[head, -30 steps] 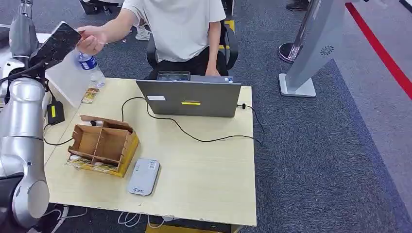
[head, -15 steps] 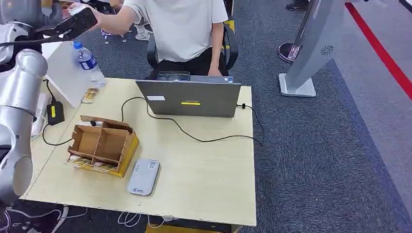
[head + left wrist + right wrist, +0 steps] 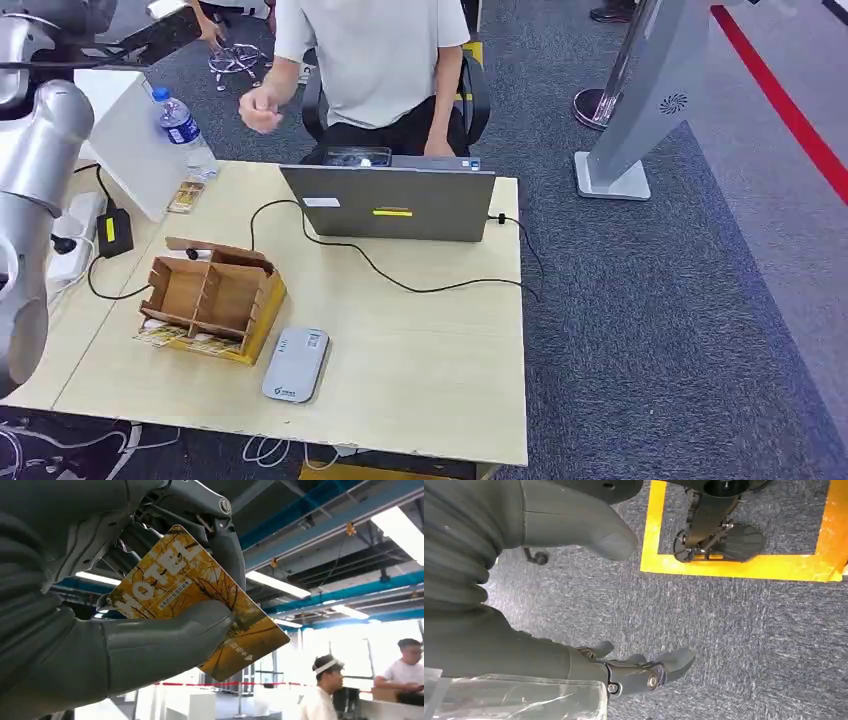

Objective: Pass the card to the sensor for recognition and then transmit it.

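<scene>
High on my left, off the worktop (image 3: 420,350), my left hand (image 3: 150,615) pinches the card (image 3: 200,600), thumb pressed on its printed face with dark fingers behind it; the far corner sticks out free. My right hand (image 3: 634,672) hangs over the carpet with fingers loosely apart, holding nothing. On the worktop the grey reader (image 3: 296,364) lies flat near the front edge, just beside the cardboard box (image 3: 212,297), with a laptop (image 3: 390,203) and its cable (image 3: 420,285) behind. A person (image 3: 370,60) sits past the laptop, one fist raised. My worry is the long descent from up here: the grip covers only part of the card, so a jolt could twist it or let it slip. Coming down, the arm could also clip the bottle (image 3: 183,130) or the box, and a tilted card might not read.
</scene>
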Robot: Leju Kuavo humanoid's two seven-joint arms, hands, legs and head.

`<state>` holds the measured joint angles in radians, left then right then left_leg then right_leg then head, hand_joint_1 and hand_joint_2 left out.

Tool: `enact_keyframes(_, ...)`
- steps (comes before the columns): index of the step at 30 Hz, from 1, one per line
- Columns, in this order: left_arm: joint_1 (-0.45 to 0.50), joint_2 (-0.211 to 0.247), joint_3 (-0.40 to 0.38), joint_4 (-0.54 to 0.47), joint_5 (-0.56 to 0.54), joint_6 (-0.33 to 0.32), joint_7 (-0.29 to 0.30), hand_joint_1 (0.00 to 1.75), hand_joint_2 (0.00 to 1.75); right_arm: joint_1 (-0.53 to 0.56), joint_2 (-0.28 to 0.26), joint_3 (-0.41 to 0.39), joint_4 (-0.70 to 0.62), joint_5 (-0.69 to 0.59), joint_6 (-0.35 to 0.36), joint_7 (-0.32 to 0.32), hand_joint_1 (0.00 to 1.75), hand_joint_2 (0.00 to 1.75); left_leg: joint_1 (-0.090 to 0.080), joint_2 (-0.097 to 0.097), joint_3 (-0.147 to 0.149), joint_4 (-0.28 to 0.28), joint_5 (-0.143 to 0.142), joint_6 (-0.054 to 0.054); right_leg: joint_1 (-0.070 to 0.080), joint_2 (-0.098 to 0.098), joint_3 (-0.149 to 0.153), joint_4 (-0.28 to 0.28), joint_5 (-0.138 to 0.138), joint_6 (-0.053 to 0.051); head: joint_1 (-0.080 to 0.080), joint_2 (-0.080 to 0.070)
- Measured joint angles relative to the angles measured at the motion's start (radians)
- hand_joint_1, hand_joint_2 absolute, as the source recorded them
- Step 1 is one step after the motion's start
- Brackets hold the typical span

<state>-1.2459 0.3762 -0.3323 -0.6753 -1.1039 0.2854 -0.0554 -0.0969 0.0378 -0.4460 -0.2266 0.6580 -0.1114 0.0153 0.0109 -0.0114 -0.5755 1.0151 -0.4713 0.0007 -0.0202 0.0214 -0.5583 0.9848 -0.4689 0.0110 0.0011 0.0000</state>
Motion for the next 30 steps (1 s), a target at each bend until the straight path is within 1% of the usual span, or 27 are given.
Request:
enact_keyframes(2, 0.073, 0.016, 0.0, -0.082, 0.039, 0.016, -0.011, 1.75, 1.75, 0.004, 0.003, -0.006, 0.001, -0.003, -0.005, -0.009, 0.0, 1.75, 0.0, 0.0, 0.0, 0.0, 0.0, 0.0, 0.0, 0.001, 0.0, 0.0, 0.0, 0.0, 0.0, 0.0)
enact_keyframes(3, 0.117, 0.026, 0.0, -0.136, 0.056, 0.021, -0.016, 1.75, 1.75, 0.008, 0.005, -0.01, 0.002, -0.007, -0.009, -0.014, 0.0, 1.75, 0.0, 0.0, 0.0, 0.0, 0.0, 0.0, 0.0, 0.0, 0.0, 0.0, 0.0, 0.0, -0.002, 0.0)
enact_keyframes(4, 0.174, 0.038, 0.0, -0.196, 0.067, 0.027, -0.021, 1.75, 1.75, 0.012, 0.006, -0.015, 0.004, -0.01, -0.013, -0.019, 0.0, 1.75, 0.0, 0.0, 0.0, 0.0, 0.0, 0.0, 0.0, 0.0, 0.0, 0.0, 0.0, 0.0, 0.001, 0.0)
enact_keyframes(6, 0.327, 0.066, 0.006, -0.358, 0.079, 0.056, -0.03, 1.75, 1.75, 0.023, 0.008, -0.03, 0.006, -0.023, -0.019, -0.034, 0.0, 1.75, -0.001, 0.002, 0.001, -0.002, -0.001, 0.0, -0.002, 0.002, 0.0, 0.0, -0.001, -0.001, -0.002, 0.0)
enact_keyframes(8, 0.507, 0.09, 0.014, -0.543, 0.056, 0.088, -0.03, 1.75, 1.75, 0.035, 0.011, -0.046, 0.008, -0.03, -0.025, -0.044, 0.0, 1.75, -0.001, 0.002, 0.001, -0.002, -0.001, -0.001, -0.002, 0.002, 0.0, 0.0, -0.002, -0.001, -0.003, 0.0)
enact_keyframes(9, 0.59, 0.098, 0.019, -0.619, 0.043, 0.102, -0.031, 1.75, 1.75, 0.04, 0.013, -0.055, 0.009, -0.032, -0.027, -0.048, 0.0, 1.75, -0.001, 0.002, 0.001, -0.002, -0.002, 0.0, -0.002, 0.002, 0.0, 0.0, -0.003, -0.002, -0.003, 0.0)
enact_keyframes(10, 0.672, 0.101, 0.024, -0.693, 0.027, 0.117, -0.038, 1.75, 1.75, 0.044, 0.014, -0.061, 0.01, -0.035, -0.03, -0.049, 0.0, 1.75, -0.001, 0.002, 0.001, -0.002, -0.002, 0.0, -0.002, 0.003, 0.0, 0.0, -0.003, -0.002, 0.001, 0.0)
enact_keyframes(12, 0.828, 0.113, 0.041, -0.835, -0.008, 0.163, -0.052, 1.75, 1.75, 0.049, 0.016, -0.079, 0.01, -0.04, -0.033, -0.05, 0.0, 1.75, -0.001, 0.004, 0.001, -0.002, -0.004, -0.001, -0.002, 0.004, -0.001, -0.001, -0.004, -0.001, -0.002, 0.0)
enact_keyframes(13, 0.897, 0.114, 0.045, -0.89, -0.025, 0.185, -0.06, 1.75, 1.75, 0.051, 0.017, -0.086, 0.01, -0.042, -0.036, -0.052, 0.0, 1.75, -0.001, 0.005, 0.001, -0.002, -0.004, -0.001, -0.002, 0.005, -0.001, -0.001, -0.004, -0.001, 0.001, 0.0)
enact_keyframes(15, 1.033, 0.116, 0.056, -1.004, -0.06, 0.235, -0.071, 1.75, 1.75, 0.053, 0.019, -0.103, 0.01, -0.042, -0.039, -0.055, 0.0, 1.75, -0.002, 0.005, 0.0, -0.002, -0.005, -0.001, -0.002, 0.005, -0.002, -0.001, -0.005, -0.001, 0.0, 0.0)
enact_keyframes(17, 1.153, 0.117, 0.061, -1.096, -0.083, 0.272, -0.072, 1.75, 1.75, 0.054, 0.02, -0.118, 0.01, -0.042, -0.043, -0.058, 0.0, 1.75, -0.002, 0.005, 0.001, -0.002, -0.005, 0.0, -0.002, 0.004, -0.002, -0.001, -0.005, 0.0, 0.001, 0.0)
enact_keyframes(20, 1.277, 0.117, 0.068, -1.182, -0.095, 0.301, -0.074, 1.75, 1.75, 0.055, 0.021, -0.137, 0.01, -0.043, -0.046, -0.06, 0.0, 1.75, -0.001, 0.005, 0.001, -0.002, -0.006, 0.0, -0.002, 0.003, -0.002, -0.001, -0.005, 0.0, 0.0, 0.0)
enact_keyframes(22, 1.33, 0.116, 0.073, -1.215, -0.096, 0.289, -0.072, 1.75, 1.75, 0.055, 0.021, -0.146, 0.01, -0.041, -0.046, -0.06, 0.0, 1.75, -0.001, 0.004, 0.0, -0.002, -0.006, 0.0, -0.001, 0.002, -0.001, -0.001, -0.005, 0.0, 0.0, 0.0)
enact_keyframes(24, 1.359, 0.113, 0.079, -1.224, -0.094, 0.249, -0.064, 1.75, 1.75, 0.055, 0.021, -0.154, 0.01, -0.034, -0.046, -0.06, 0.0, 1.75, -0.001, 0.003, 0.001, -0.002, -0.005, 0.0, -0.001, 0.001, -0.001, -0.001, -0.005, 0.0, 0.0, 0.0)
enact_keyframes(26, 1.371, 0.109, 0.08, -1.222, -0.092, 0.175, -0.048, 1.75, 1.75, 0.055, 0.022, -0.158, 0.01, -0.028, -0.046, -0.06, 0.0, 1.75, -0.001, 0.002, 0.001, -0.002, -0.005, -0.001, -0.001, 0.0, -0.001, -0.001, -0.005, 0.0, 0.0, 0.0)
enact_keyframes(27, 1.372, 0.107, 0.08, -1.218, -0.097, 0.125, -0.034, 1.75, 1.75, 0.055, 0.022, -0.16, 0.009, -0.024, -0.046, -0.059, 0.0, 1.75, -0.001, 0.001, 0.001, -0.002, -0.004, -0.001, -0.001, 0.0, -0.001, -0.001, -0.005, 0.0, 0.0, 0.0)
enact_keyframes(28, 1.37, 0.107, 0.08, -1.204, -0.102, 0.053, -0.015, 1.75, 1.75, 0.055, 0.022, -0.163, 0.009, -0.019, -0.046, -0.057, 0.0, 1.75, -0.001, 0.001, 0.001, -0.002, -0.004, -0.001, -0.001, 0.0, 0.0, -0.001, -0.005, -0.001, 0.0, 0.0)
enact_keyframes(29, 1.368, 0.107, 0.08, -1.19, -0.107, 0.002, -0.002, 1.75, 1.75, 0.054, 0.022, -0.166, 0.009, -0.016, -0.046, -0.057, 0.0, 1.75, -0.001, 0.001, 0.001, -0.002, -0.003, -0.002, -0.001, 0.0, 0.0, 0.0, -0.005, -0.001, 0.0, 0.0)
enact_keyframes(30, 1.366, 0.107, 0.08, -1.169, -0.109, -0.036, 0.005, 1.75, 1.75, 0.054, 0.024, -0.17, 0.009, -0.013, -0.045, -0.053, 0.0, 1.75, -0.001, 0.001, 0.001, -0.002, -0.003, -0.002, -0.001, 0.0, -0.001, 0.0, -0.004, -0.001, 0.0, 0.0)
